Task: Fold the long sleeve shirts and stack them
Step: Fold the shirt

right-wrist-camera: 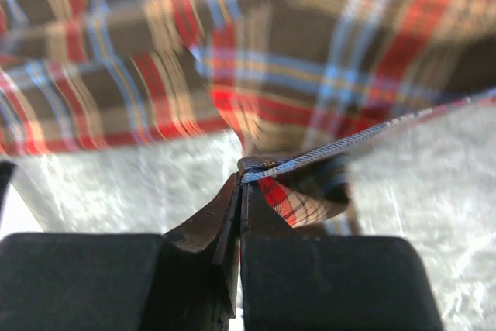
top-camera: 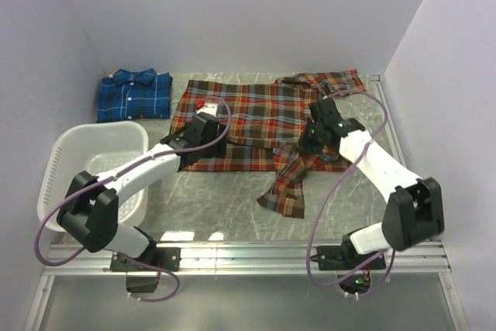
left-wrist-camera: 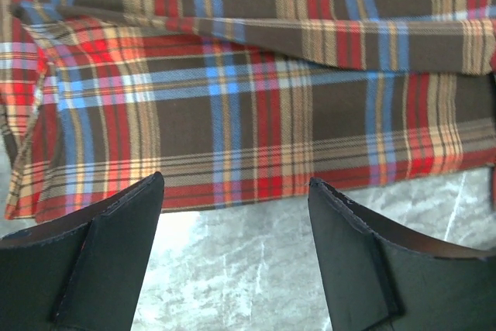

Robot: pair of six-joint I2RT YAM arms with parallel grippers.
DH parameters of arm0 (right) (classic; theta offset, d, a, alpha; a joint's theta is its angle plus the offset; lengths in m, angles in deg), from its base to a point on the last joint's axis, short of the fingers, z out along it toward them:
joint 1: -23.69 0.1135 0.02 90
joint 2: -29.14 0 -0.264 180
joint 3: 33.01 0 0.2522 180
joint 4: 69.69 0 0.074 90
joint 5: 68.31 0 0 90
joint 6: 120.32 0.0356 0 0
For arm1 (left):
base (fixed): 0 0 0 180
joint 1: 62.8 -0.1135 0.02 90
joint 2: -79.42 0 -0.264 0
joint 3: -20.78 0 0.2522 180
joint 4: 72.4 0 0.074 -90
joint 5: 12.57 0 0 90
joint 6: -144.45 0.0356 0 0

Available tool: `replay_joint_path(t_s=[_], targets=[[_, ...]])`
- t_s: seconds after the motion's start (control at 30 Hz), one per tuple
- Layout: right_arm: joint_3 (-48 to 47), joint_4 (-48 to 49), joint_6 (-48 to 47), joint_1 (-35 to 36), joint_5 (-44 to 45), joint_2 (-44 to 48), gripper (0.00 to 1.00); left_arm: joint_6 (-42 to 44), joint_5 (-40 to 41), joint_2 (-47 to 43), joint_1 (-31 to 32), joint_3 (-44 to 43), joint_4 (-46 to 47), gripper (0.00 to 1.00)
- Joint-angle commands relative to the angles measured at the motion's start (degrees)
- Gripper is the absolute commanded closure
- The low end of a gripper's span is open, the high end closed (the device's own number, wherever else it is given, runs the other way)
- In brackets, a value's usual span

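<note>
Nearest the arm bases, the white slotted basket point(top-camera: 108, 127) sat at the left of the grey marbled table point(top-camera: 225, 207), with the left arm crossing in front of its right side in the top view; to the right of it one sleeve of the red-orange shirt point(top-camera: 256, 118) trailed toward the near edge, its cuff lying flat on the marble. Farther in, the right gripper point(right-wrist-camera: 242, 172) had its jaws pressed together on a fold of that shirt's cloth (the wrist view was blurred, yet the pinched edge showed plainly between the tips); from above it point(top-camera: 314, 139) stood over the shirt's right side, where the sleeve joined the body. The left gripper point(left-wrist-camera: 236, 191) stood spread wide over the shirt's near hem, nothing between its fingers; bare table showed under them. The shirt's body lay spread across the middle of the table, the other sleeve bunched at the far right. At the far left lay the blue shirt point(top-camera: 133, 96), folded, collar up, just beside the red-orange one; whether they touched I could not tell.
</note>
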Motion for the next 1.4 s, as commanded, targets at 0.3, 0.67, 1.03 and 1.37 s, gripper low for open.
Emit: replay_joint_path(t_s=[0.3,0.67,1.03,1.37], targets=[[-19.35,7.34,-0.53,-5.23,1.93,-14.58,1.0,-1.9,0.63,4.31,-2.98,-4.07,-1.59,0.2],[-24.19,19.46,1.23,-9.81,-7.03,-21.7,1.0,-2.51,-1.65,8.0,-3.51,-5.12,-2.11,0.2],[-29.29,28.53,5.8,-11.66,-9.5,-30.14,0.98,-2.87,-2.97,10.38,-3.6,-5.74,-2.82,0.2],[-38.86,24.43,4.58,-12.71,-9.06,-36.47,0.52,-3.48,-3.23,11.61,-3.69,-6.17,-3.52,0.2]])
